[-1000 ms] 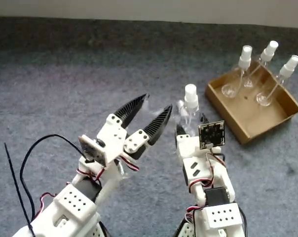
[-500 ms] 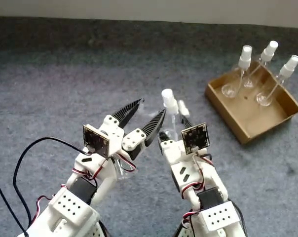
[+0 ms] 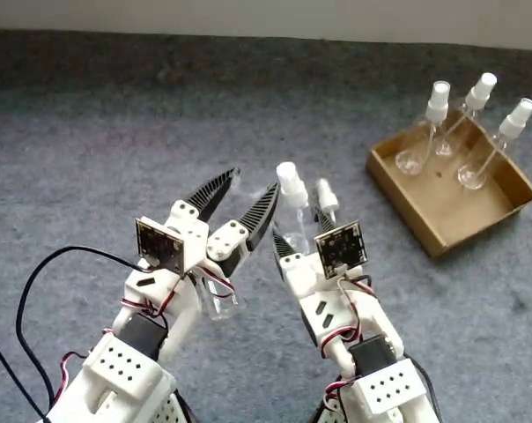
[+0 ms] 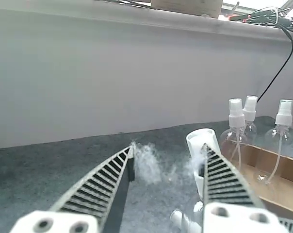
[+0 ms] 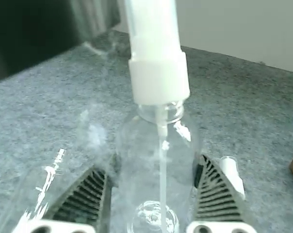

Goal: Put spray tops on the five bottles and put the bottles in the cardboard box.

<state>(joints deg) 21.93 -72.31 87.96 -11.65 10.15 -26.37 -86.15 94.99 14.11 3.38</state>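
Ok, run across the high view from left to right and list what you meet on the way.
left gripper, open → held bottle with its spray top on → loose spray top on the carpet → cardboard box

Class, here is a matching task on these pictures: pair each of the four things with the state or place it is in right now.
Column A
1. left gripper
2. right gripper
3. cardboard box
4. loose spray top

Column B
a. holds three topped bottles
b. lies on the carpet
c. open
d. shut on a bottle

Pairs: 1-c, 2-d, 3-a, 4-b.
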